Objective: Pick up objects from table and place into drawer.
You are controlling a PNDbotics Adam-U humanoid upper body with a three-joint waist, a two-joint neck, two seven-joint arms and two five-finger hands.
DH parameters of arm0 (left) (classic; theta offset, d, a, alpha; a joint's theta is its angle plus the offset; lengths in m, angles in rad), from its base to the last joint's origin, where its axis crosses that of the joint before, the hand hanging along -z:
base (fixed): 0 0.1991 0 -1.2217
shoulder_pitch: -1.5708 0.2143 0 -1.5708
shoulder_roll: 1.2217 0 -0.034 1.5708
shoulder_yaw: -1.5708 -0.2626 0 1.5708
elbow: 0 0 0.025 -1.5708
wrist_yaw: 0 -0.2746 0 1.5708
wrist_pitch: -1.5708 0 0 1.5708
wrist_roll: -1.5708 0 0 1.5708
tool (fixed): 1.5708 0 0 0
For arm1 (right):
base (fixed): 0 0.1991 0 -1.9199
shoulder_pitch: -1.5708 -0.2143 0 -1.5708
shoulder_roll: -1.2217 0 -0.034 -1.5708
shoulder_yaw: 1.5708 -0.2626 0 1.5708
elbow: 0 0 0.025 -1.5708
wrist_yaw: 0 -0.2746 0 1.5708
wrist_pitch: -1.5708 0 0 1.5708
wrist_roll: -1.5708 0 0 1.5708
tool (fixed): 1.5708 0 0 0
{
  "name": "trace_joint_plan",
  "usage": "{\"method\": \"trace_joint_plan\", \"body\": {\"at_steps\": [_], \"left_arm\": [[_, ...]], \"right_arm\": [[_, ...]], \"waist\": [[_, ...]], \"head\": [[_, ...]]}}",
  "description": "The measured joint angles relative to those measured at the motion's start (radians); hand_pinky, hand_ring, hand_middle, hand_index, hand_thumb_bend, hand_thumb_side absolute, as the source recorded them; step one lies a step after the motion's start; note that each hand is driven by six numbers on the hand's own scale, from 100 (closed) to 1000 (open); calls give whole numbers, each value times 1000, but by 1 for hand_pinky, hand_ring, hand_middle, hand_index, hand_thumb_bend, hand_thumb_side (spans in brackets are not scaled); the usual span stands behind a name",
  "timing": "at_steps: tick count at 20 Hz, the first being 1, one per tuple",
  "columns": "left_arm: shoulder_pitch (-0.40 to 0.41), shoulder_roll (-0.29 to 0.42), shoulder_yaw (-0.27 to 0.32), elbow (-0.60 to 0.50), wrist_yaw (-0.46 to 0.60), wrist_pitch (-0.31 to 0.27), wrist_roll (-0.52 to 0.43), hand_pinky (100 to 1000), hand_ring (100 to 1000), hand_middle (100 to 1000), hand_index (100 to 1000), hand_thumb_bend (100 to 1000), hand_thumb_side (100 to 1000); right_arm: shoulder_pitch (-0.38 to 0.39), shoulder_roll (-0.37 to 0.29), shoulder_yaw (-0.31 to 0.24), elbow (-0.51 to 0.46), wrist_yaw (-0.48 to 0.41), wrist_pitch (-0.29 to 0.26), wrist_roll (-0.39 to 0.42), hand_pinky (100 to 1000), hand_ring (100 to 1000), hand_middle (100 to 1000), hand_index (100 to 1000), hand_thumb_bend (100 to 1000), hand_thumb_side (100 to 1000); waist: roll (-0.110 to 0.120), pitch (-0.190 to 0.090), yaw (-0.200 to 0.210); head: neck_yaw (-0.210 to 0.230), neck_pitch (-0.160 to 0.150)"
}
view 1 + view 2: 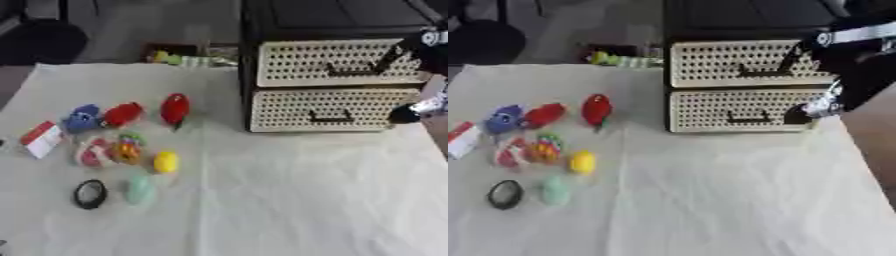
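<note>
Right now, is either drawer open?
No. Both the upper drawer and the lower drawer sit flush with the cabinet front, handles facing out, nothing pulled forward.

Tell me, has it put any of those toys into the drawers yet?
Nothing looks done: both the upper drawer and lower drawer are closed, and the toys, such as the red toy, yellow toy and black ring, lie on the table. The right hand is by the lower drawer's right edge, holding nothing that shows. Left: opening a drawer and moving every toy.
</note>
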Motion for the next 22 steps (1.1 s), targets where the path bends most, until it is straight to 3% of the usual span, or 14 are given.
{"method": "trace_joint_plan", "body": {"at_steps": [6,13,22], "left_arm": [[0,0,0,0,1,1,-2,407,464,510,745,100,925],[1,0,0,0,1,2,-2,407,464,510,745,100,925],[2,0,-2,0,1,3,-3,407,464,510,744,100,924]], "right_arm": [[5,0,-1,-4,32,-4,2,100,100,100,841,492,380],[-24,3,-13,-6,33,12,0,100,100,100,841,619,422],[-96,61,0,53,40,38,-10,100,100,100,845,597,430]], "waist": [[1,0,0],[1,0,-1],[3,0,0]], "head": [[0,0],[0,0],[-3,2]]}}
